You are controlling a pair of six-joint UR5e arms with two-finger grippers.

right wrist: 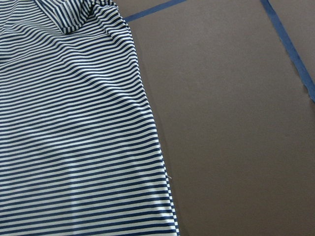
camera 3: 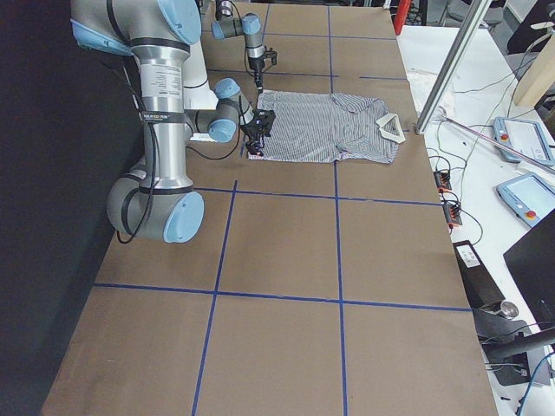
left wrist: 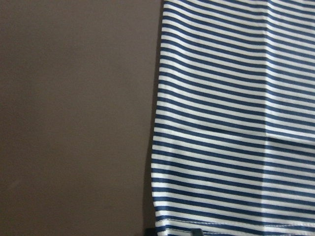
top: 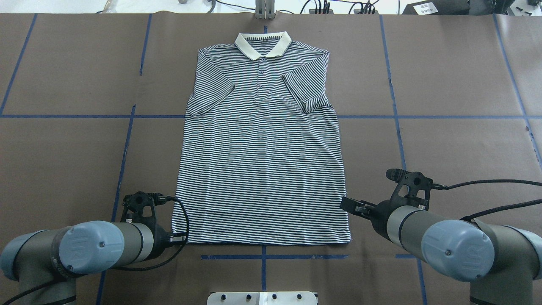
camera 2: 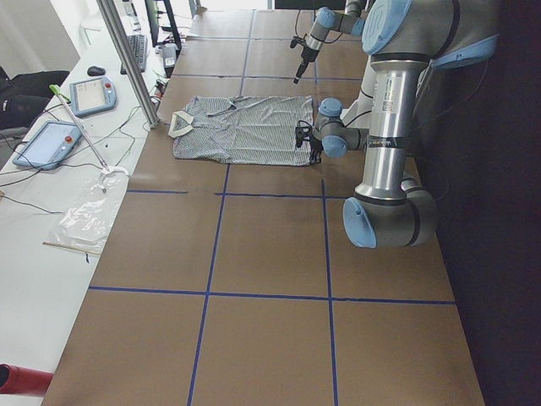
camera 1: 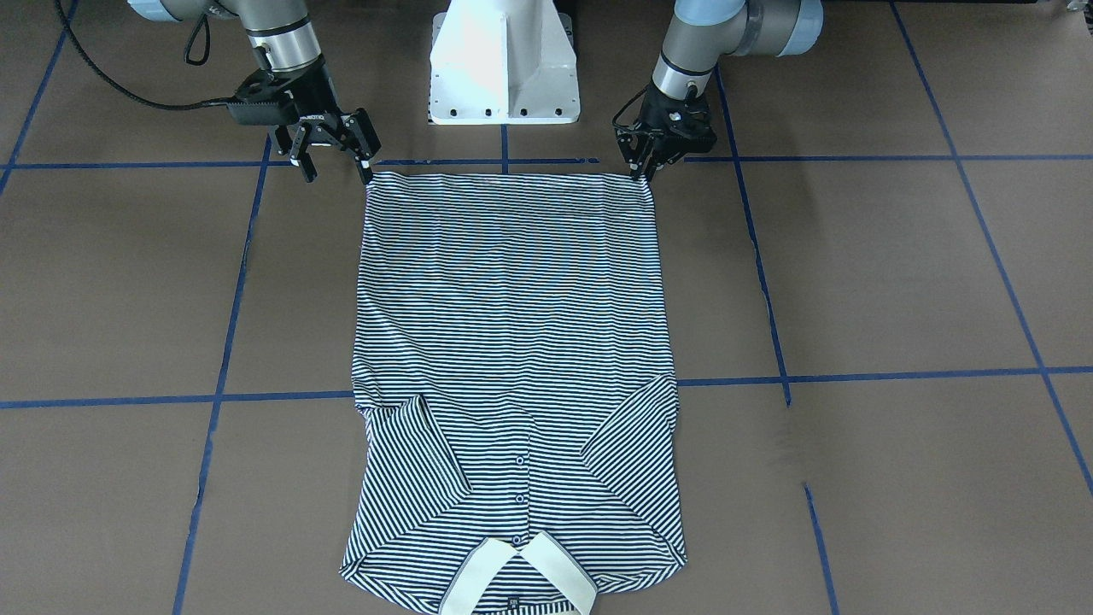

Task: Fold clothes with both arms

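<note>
Right, the polo shirt lies flat and face up in the middle of the table. In the overhead view its cream collar is at twelve o'clock and its hem at six, nearest the robot. Both sleeves are tucked in over the chest, one at ten o'clock and the other at two. The buttons run down from the collar between them.

The left gripper points down at the hem's seven o'clock corner, right against the cloth. Its fingers look narrow from the front, but they are seen almost edge-on. They are slightly apart and not yet pinching the hem. The left wrist camera shows only a dark sliver at the stripes' lower edge.

The right gripper is at five o'clock with its fingers spread wide. One fingertip hovers well above the hem corner and the other is out over bare table, and no cloth is held between them.

Blue tape lines cross the brown surface, one of them passing under the shirt. The white pedestal base stands at six o'clock between the arms.
</note>
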